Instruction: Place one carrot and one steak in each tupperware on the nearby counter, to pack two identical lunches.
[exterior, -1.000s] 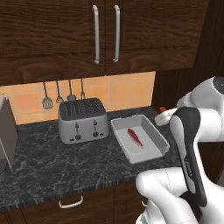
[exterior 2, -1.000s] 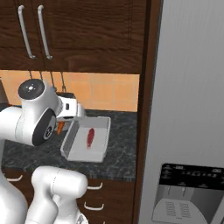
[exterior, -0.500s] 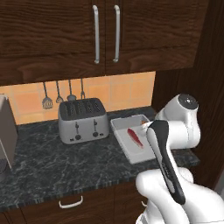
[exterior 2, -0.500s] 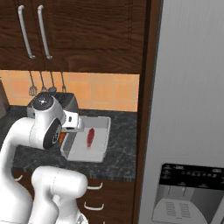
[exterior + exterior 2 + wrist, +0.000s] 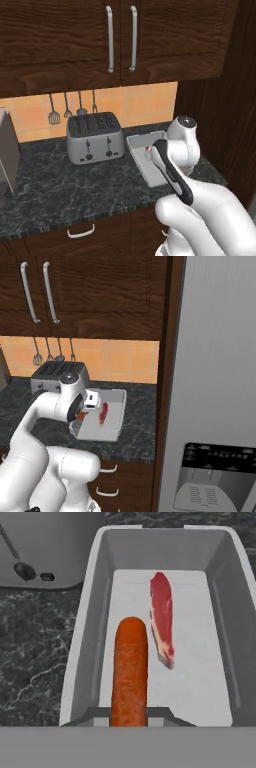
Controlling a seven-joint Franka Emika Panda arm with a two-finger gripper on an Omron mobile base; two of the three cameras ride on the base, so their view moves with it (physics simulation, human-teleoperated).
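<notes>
So I had my pincer [image 5: 129, 719] clamped on a carrot [image 5: 129, 667] over the tupperware [image 5: 220, 632] with a steak [image 5: 162, 617] inside, by the surface's [image 5: 60, 185] right end, probably just needing to drop it in.

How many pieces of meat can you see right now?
1. The steak lies inside the tupperware on the counter, beside the carrot held over it. A second piece may be out of sight.

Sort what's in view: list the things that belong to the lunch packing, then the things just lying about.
Job: carrot held in the shut gripper; steak lying in the tupperware; counter.

Lying about: toaster; hanging utensils; upper cabinets; refrigerator.
</notes>
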